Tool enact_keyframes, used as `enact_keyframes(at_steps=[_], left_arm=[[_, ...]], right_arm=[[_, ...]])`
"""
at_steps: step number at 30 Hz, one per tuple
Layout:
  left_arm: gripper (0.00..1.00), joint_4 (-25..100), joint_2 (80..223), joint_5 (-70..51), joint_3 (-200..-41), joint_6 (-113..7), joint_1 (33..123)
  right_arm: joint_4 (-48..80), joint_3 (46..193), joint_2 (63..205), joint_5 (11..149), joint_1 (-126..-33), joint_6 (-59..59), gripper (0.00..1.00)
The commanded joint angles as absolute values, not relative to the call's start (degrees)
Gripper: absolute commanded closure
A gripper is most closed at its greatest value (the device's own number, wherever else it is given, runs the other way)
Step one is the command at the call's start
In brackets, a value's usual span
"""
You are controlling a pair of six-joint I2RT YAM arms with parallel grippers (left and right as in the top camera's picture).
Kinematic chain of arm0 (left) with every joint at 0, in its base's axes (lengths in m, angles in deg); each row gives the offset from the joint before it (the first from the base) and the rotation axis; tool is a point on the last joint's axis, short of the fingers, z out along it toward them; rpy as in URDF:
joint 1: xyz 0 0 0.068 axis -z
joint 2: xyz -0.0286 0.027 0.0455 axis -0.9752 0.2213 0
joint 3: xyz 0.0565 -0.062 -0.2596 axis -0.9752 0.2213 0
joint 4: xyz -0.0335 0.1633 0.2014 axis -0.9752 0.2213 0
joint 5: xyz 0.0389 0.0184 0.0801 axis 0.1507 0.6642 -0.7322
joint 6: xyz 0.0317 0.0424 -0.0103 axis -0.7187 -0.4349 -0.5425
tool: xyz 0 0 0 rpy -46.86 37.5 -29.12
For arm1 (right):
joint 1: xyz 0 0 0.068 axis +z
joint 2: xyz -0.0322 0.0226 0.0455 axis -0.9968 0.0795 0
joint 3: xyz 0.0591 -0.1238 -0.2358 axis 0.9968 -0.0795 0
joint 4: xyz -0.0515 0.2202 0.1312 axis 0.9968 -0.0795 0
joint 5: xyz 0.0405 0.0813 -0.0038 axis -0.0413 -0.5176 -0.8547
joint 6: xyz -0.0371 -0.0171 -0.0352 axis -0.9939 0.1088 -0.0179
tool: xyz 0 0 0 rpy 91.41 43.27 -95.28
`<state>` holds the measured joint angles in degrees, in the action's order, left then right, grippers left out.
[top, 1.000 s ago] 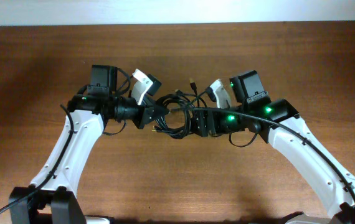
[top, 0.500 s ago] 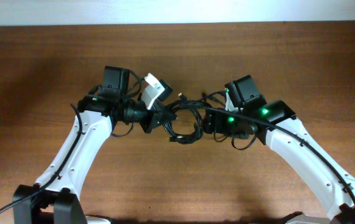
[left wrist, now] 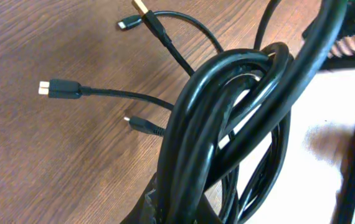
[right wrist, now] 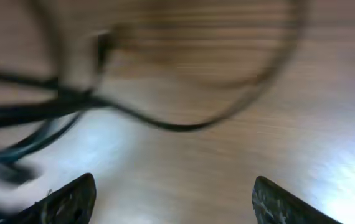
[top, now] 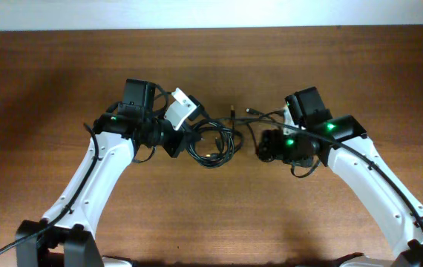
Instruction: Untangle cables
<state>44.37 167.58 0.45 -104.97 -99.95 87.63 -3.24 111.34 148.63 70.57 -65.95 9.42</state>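
The cables (top: 213, 142) are a bundle of black loops held above the wooden table between my two arms, with plug ends (top: 232, 110) sticking out at the far side. My left gripper (top: 185, 141) is shut on the bundle's left side; in the left wrist view the thick loops (left wrist: 227, 124) rise from between the fingers, and several plug tips (left wrist: 59, 88) hang above the wood. My right gripper (top: 265, 146) is open and empty just right of the bundle. The blurred right wrist view shows its fingertips (right wrist: 171, 199) spread wide, with thin cable strands (right wrist: 71, 106) ahead.
The wooden table (top: 211, 59) runs to a pale wall edge at the far side. My two white arms come in from the near left and near right.
My right gripper has pulled back to the right. The left gripper keeps hold, and the bundle has settled slightly left.
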Motion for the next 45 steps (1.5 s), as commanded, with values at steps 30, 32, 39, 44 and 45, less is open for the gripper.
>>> enact_keyframes(at_steps=[30, 32, 39, 44, 45], left_arm=[[0.54, 41.2, 166.8, 10.1, -104.8, -94.2, 94.7], [0.07, 41.2, 166.8, 2.8, -104.8, -94.2, 94.7], [0.01, 40.7, 166.8, -11.4, -104.8, -89.2, 94.6], [0.01, 40.6, 166.8, -11.3, -104.8, -89.2, 94.7], [0.01, 40.6, 166.8, -10.5, -104.8, -89.2, 94.7]], right_arm=[[8.8, 111.5, 148.1, 57.2, -59.8, -2.5, 0.96], [8.6, 111.5, 148.1, 57.3, -59.9, -2.5, 0.96], [6.3, 111.5, 148.1, 65.6, -59.9, 4.6, 0.96], [7.3, 111.5, 148.0, 63.1, -59.9, 4.6, 0.96], [7.4, 111.5, 148.1, 62.9, -59.9, 4.6, 0.96]])
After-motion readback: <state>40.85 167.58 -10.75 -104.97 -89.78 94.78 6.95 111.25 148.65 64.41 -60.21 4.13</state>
